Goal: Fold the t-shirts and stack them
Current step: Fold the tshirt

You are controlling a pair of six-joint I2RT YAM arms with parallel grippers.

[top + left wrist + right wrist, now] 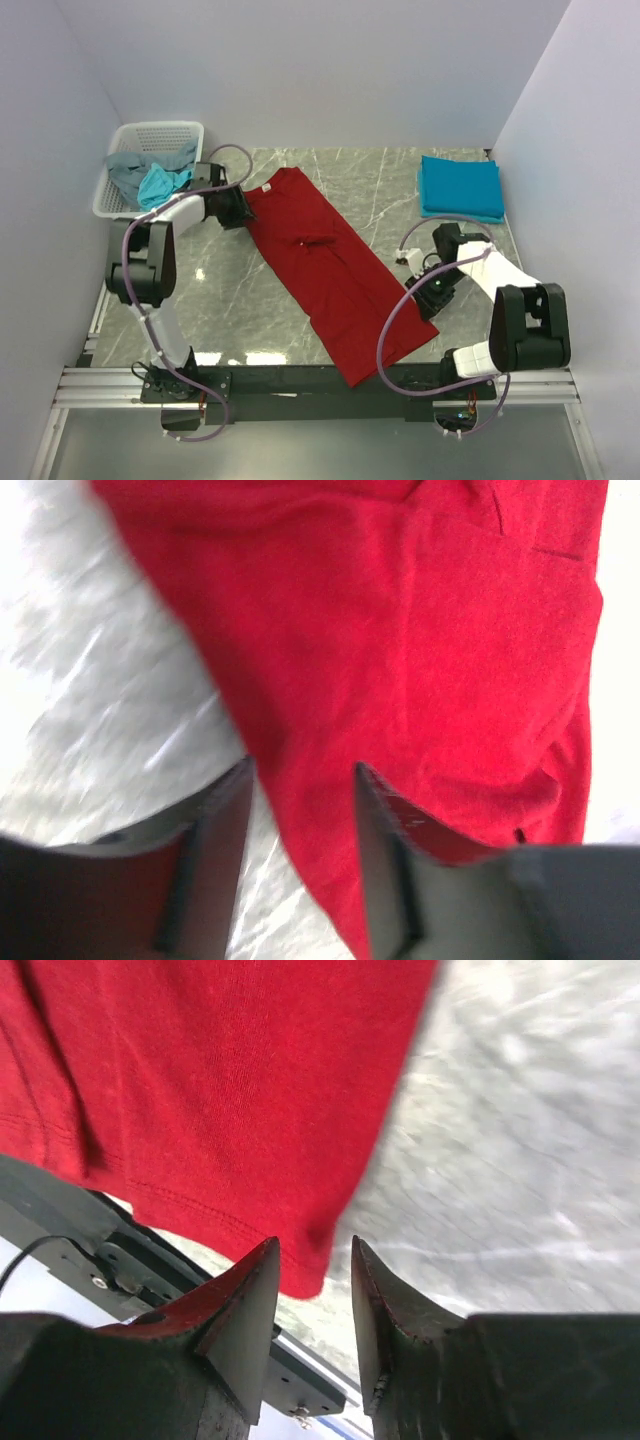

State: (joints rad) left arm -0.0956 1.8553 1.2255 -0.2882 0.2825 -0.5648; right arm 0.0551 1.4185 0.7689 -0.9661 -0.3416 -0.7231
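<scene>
Holds the left arm forward from its base, elbow raised, forearm angled right, with the left pincer low and its jaws parted. Folds the right arm back leftward from a high elbow, right pincer tipped downward, jaws likewise apart, gap narrow.

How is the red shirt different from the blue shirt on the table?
The red shirt is dark red; the blue shirt is teal. The red shirt lies spread out in a long slanted strip across the middle; the blue shirt is folded into a neat square at the far right. Both lie on the table.
</scene>
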